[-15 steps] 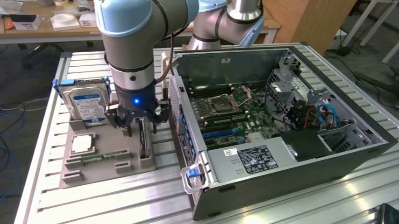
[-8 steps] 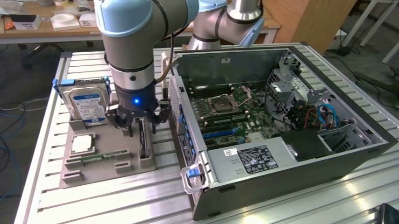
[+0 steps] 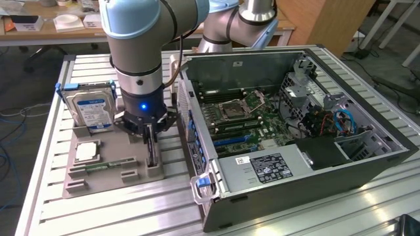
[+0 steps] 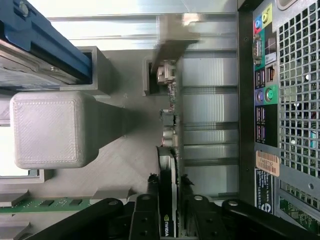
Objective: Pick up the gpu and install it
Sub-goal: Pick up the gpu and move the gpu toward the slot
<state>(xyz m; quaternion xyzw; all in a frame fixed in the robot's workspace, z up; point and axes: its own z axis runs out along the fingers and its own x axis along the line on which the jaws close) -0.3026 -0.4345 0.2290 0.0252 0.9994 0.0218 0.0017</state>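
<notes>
Gpu (image 4: 168, 160) stands edge-on in gray holder (image 3: 108, 179), straddled and partly hidden by end effector (image 4: 168, 182).

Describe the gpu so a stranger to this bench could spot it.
Toward the exterior view's left, beside the open computer case, sits a gray tray. The gpu stands on edge there between the gripper's fingers, a thin dark card, unlike the boxy hard drive or flat-lying memory stick.

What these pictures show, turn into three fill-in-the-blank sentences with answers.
1. The gripper is nearest to the ___, standing on edge in the gray holder.
2. The computer case sits to the exterior view's ___ of the holder.
3. The hard drive has a blue and ___ label.
Missing words: gpu; right; white.
</notes>
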